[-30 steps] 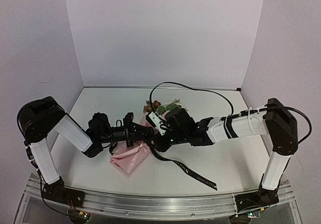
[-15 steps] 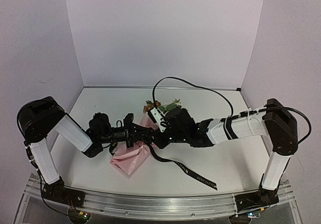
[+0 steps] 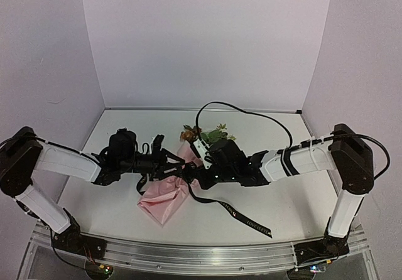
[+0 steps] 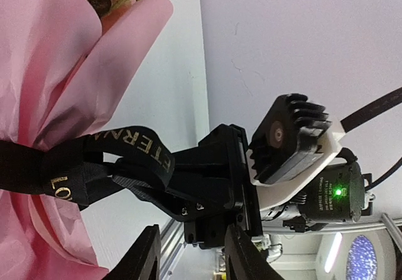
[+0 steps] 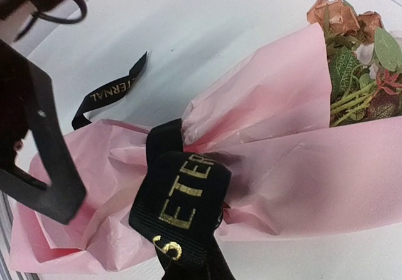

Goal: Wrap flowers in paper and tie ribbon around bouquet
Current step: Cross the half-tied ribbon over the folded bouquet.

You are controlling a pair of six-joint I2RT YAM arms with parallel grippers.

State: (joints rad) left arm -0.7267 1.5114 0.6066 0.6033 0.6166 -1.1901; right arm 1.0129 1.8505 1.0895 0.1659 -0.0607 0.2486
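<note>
Bouquet (image 3: 164, 197) in pale pink crinkled paper (image 5: 282, 161); black gold-lettered ribbon (image 5: 185, 211) being knotted. Ribbon is clamped by right gripper (image 3: 193, 179), left gripper (image 4: 191, 258) parted. Drawing taut is judged the next need.

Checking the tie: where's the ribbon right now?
Top view: the ribbon wraps the middle of the bouquet at the centre of the table, its loose tail trailing right toward the near edge.

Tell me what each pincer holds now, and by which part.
The right pincer is shut on the ribbon, on a strand close to the bouquet. The left pincer is open and holds nothing.
</note>
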